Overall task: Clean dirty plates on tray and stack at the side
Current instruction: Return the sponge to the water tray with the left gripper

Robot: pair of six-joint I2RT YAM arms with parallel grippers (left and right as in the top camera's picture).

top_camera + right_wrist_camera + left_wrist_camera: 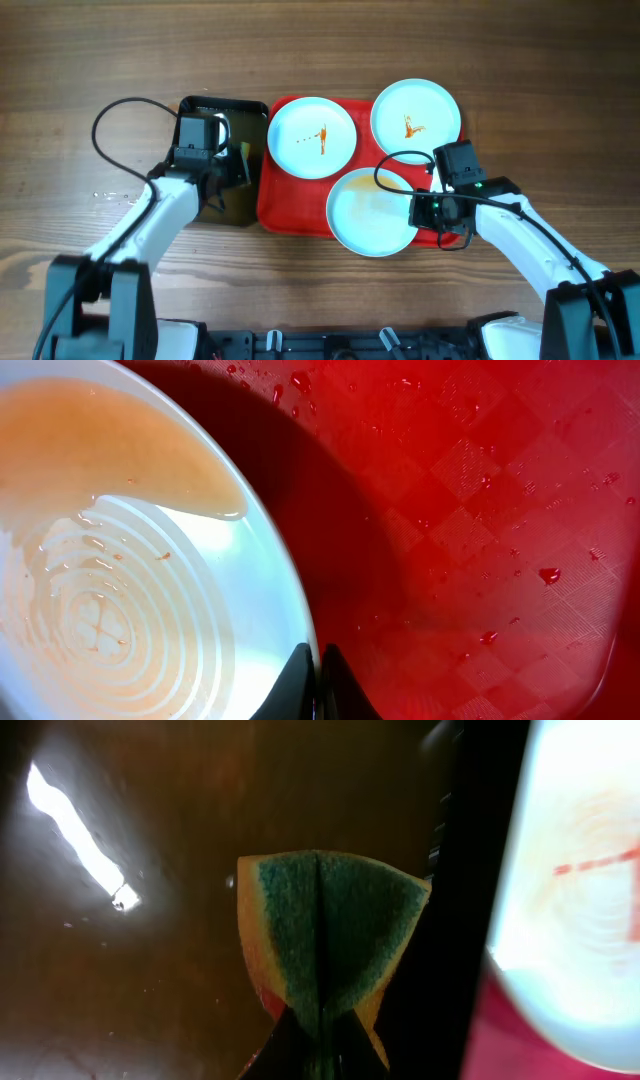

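Note:
Three pale plates sit on the red tray (290, 205). The back left plate (312, 136) and the back right plate (416, 116) each carry an orange-red smear. The front plate (372, 212) holds a film of orange water and is tilted. My right gripper (425, 210) is shut on the front plate's right rim (300, 630). My left gripper (228, 170) is over the black pan (205, 108), shut on a yellow sponge with a green scrubbing face (325, 935). The smeared back left plate shows at the right of the left wrist view (580, 900).
The black pan stands left of the tray and holds brownish water (130, 970). The tray surface is wet with drops (480, 510). Bare wooden table (80, 80) surrounds everything.

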